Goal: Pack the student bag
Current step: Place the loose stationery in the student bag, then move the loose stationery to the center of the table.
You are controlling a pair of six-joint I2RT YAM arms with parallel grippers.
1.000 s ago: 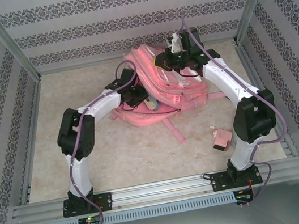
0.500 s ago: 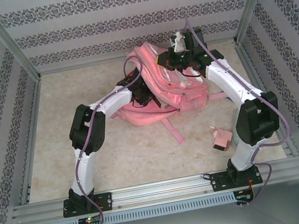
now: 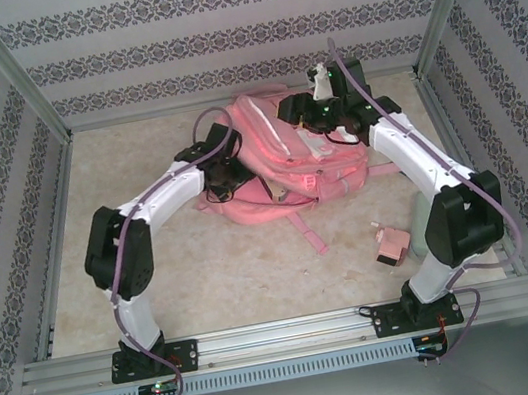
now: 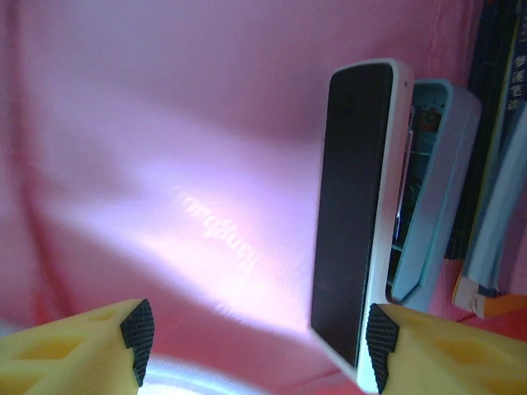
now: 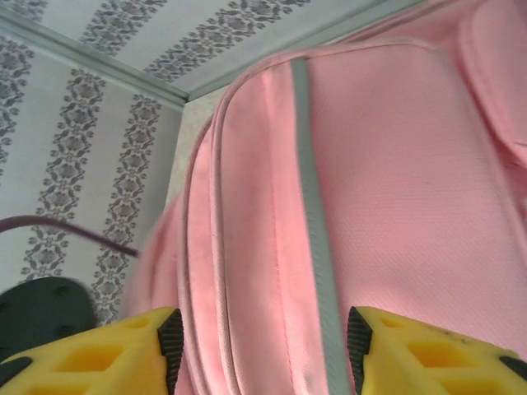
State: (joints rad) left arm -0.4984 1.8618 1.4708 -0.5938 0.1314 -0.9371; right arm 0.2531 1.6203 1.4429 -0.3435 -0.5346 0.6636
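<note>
The student bag is a large pink backpack lying at the back middle of the table. My left gripper is at its left side. In the left wrist view that gripper is open inside the bag, against pink lining. A flat device with a black screen and white edge stands on end next to the right pad. A pale blue case and books stand behind it. My right gripper hovers open over the bag's top right; the grey stripe runs between its fingers.
A small pink object lies on the table to the right, near the right arm's elbow. A pink strap trails from the bag toward the front. Patterned walls and an aluminium frame close in the table.
Both grippers have opened. The right one let go of the bag's top, and the bag has sunk flatter. The left arm's elbow has swung out to the left.
</note>
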